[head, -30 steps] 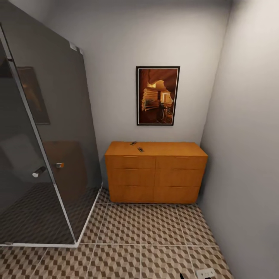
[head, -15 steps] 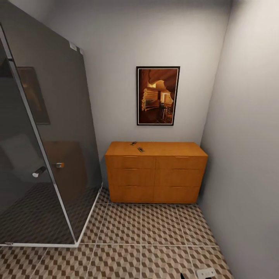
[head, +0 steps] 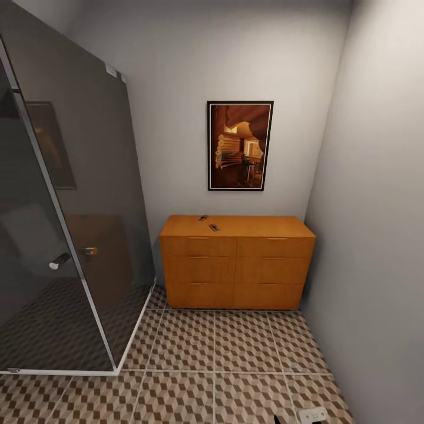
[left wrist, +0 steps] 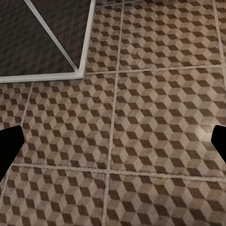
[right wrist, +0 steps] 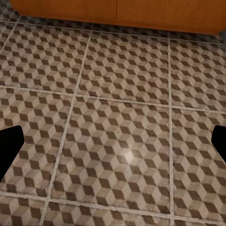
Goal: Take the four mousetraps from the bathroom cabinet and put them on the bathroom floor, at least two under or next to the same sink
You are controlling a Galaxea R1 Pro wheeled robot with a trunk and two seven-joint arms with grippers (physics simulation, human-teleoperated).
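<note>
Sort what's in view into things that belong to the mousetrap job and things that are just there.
Job:
- two mousetraps lying on top of the cabinet
- bathroom floor, patterned tiles
- left gripper and right gripper, both open and empty over the tiles

Just there:
- framed picture
- glass shower enclosure

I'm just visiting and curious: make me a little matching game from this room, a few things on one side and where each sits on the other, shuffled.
Things:
1. mousetraps
2. framed picture
3. cabinet
4. glass shower screen

Places:
A. hanging on the far wall
B. standing at the room's left side
C. lying on the cabinet top
D. on the bathroom floor against the far wall

Pairs: 1-C, 2-A, 3-D, 4-B
</note>
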